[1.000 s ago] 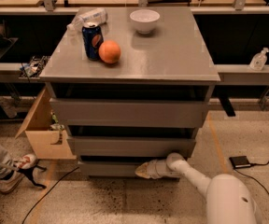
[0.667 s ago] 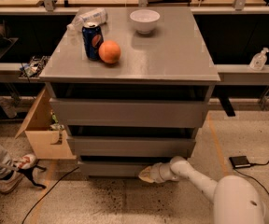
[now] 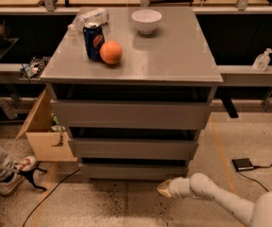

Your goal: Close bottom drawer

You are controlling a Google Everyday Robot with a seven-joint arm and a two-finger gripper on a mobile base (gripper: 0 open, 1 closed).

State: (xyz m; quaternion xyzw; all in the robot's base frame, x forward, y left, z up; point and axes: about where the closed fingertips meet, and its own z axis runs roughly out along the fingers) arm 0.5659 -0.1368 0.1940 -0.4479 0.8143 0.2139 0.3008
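We see the grey cabinet (image 3: pixel 174 60) first, standing on a speckled floor (image 3: pixel 126 207) in front of long dark workbenches (image 3: pixel 249 72). It has three wide, plain fronts stacked one over another, each with a dark slit above it. The bottom drawer (image 3: pixel 131 170) is the lowest of these, just above the floor. Its front lies roughly in line with the two drawers above it, the middle drawer (image 3: pixel 133 148) and the top drawer (image 3: pixel 131 115). We cannot tell whether it is pushed fully home.

The robot's white arm (image 3: pixel 221 200) reaches in from the lower right corner, low over the floor. Its gripper (image 3: pixel 163 188) is a tan tip pointing left, just in front of the right part of the bottom drawer's front. A thin strip of floor shows between the two. The gripper is pressed together.

An open cardboard box (image 3: pixel 44 143) stands to the left of the cabinet. A person's shoe (image 3: pixel 18 171) is at the left edge.

On the cabinet top a white bowl (image 3: pixel 146 21) stands near the back. A plastic bottle (image 3: pixel 89 19) lies on its side at the back left. A blue can (image 3: pixel 93 41) stands upright, with an orange (image 3: pixel 111 52) touching its right side.

A small black device (image 3: pixel 243 164) with a cable lies on the floor to the right.
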